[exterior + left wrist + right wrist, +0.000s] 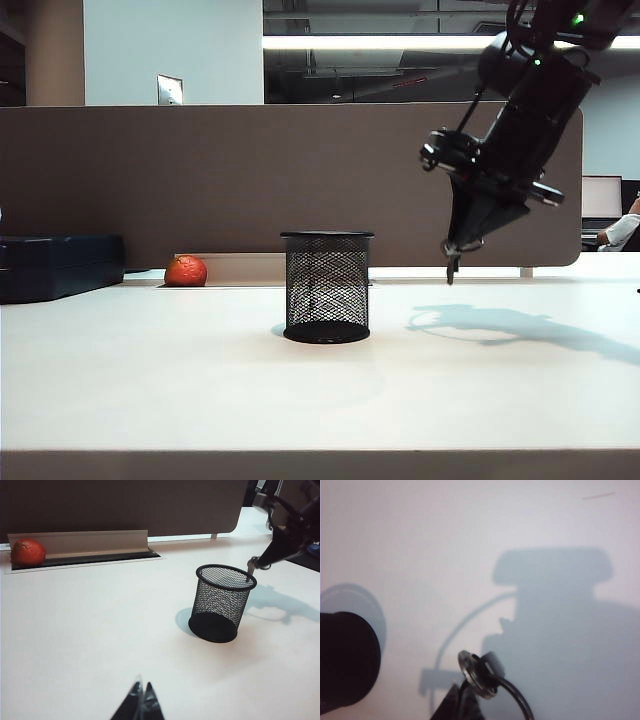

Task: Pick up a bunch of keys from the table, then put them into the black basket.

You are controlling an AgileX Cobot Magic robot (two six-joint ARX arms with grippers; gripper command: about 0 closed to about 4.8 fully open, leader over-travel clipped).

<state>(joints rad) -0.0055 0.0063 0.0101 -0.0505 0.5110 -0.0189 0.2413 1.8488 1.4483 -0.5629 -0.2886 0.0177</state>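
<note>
Above the bench [150, 370], to the right of the black basket [326, 287] in the exterior view, the right pincer [455, 258] is seen raised and clamped on the bunch of keys [482, 672], which hangs from its tips clear of the surface. By the right wrist view, a ring and a pale tag are shown just beyond the closed tips, with the basket's dark rim off to one side. The pick-up can be judged done; the carry across and the release over the basket's mouth are left. The basket stands upright, and whether anything lies in it cannot be told. The left pincer [141, 700] is held low near the bench's front, its 2 tips together and nothing between them. An orange fruit [186, 271] and a dark case [55, 265] lie well apart at the back left.
</note>
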